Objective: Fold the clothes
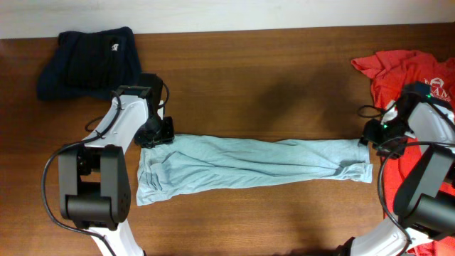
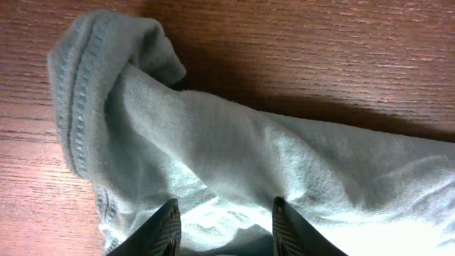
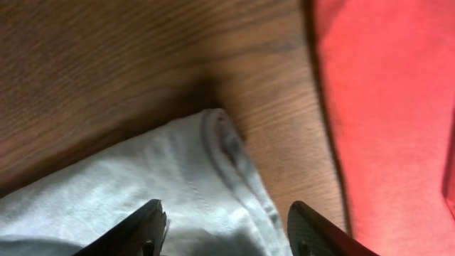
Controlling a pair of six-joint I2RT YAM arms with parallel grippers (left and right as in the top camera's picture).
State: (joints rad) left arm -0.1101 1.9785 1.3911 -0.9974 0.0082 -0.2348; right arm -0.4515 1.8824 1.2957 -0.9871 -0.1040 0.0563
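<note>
A light blue garment (image 1: 249, 162) lies stretched in a long band across the table. My left gripper (image 1: 155, 134) is at its far left corner. In the left wrist view the open fingers (image 2: 224, 213) straddle the bunched blue cloth (image 2: 213, 142) with its stitched hem (image 2: 75, 107). My right gripper (image 1: 375, 135) is at the garment's far right corner. In the right wrist view its fingers (image 3: 227, 217) are open wide over the blue cloth's hemmed corner (image 3: 213, 178). Neither gripper is closed on the cloth.
A dark navy garment (image 1: 89, 62) lies bunched at the back left. A red garment (image 1: 409, 71) lies at the right edge and shows in the right wrist view (image 3: 391, 107). The wooden table (image 1: 256, 78) runs behind the blue garment.
</note>
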